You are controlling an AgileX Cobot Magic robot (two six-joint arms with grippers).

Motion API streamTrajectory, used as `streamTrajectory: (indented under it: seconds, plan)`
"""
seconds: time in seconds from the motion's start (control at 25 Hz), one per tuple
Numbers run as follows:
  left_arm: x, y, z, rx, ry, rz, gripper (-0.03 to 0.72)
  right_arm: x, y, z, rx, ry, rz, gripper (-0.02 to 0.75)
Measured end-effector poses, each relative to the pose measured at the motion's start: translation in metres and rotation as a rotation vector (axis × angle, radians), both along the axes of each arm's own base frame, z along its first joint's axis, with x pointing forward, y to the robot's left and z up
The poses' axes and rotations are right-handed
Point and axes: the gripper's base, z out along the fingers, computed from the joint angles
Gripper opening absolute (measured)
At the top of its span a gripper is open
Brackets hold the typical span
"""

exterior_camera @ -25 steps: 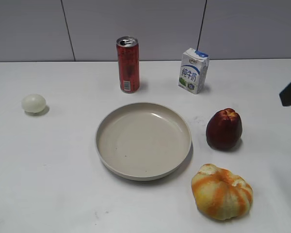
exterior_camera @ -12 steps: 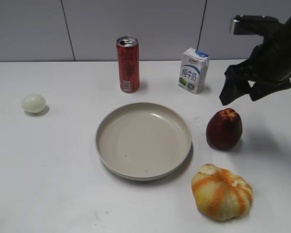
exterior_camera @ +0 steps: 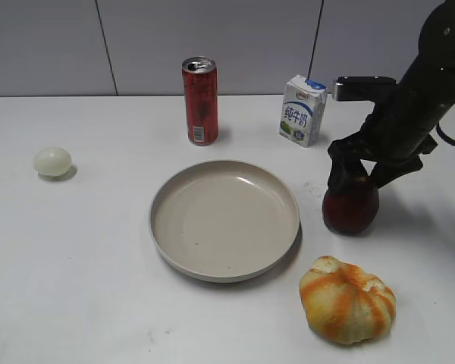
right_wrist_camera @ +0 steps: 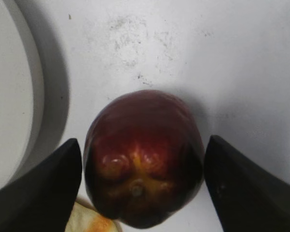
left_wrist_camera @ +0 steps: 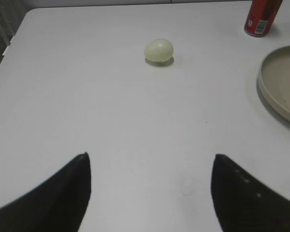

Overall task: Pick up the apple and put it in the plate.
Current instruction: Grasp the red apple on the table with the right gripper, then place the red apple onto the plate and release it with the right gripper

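Two tools in view. Left tool (left_wrist_camera: 150,193): fingers spread wide, high over bare white bench (exterior_camera: 76,250), holding nothing; small pale egg (exterior_camera: 52,161) ahead of it. Large round shallow beige plate (exterior_camera: 224,219) sits mid-bench, red drink can (exterior_camera: 200,101) and white milk carton (exterior_camera: 302,110) behind it. Dark maroon-red tapered apple (exterior_camera: 350,206) stands on the bench just right of the plate. Right tool (exterior_camera: 356,168): fingers spread, straddling the apple's top; contact cannot be told. Orange-and-yellow striped lumpy fruit (exterior_camera: 347,299) lies nearer the camera.

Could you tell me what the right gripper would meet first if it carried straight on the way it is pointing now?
Most likely the apple: it sits between the right gripper's open fingers, directly below, with the table under it.
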Motion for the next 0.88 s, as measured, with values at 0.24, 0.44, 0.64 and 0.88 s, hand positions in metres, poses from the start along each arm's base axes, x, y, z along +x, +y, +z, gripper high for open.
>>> streamTrajectory:
  seconds: [0.24, 0.44, 0.64, 0.88]
  plan:
    - [0.0, 0.0, 0.0, 0.0, 0.0, 0.0, 0.589, 0.003, 0.001, -0.007, 0.0, 0.017, -0.023, 0.561]
    - [0.0, 0.0, 0.0, 0.001, 0.0, 0.0, 0.589, 0.004, 0.002, -0.005, 0.001, 0.056, -0.021, 0.557]
    - [0.0, 0.0, 0.0, 0.002, 0.0, -0.001, 0.589, 0.007, 0.017, 0.015, 0.011, 0.116, 0.04, 0.554]
    - [0.0, 0.0, 0.0, 0.0, 0.0, 0.0, 0.589, 0.004, 0.086, 0.055, 0.04, 0.006, 0.221, 0.554]
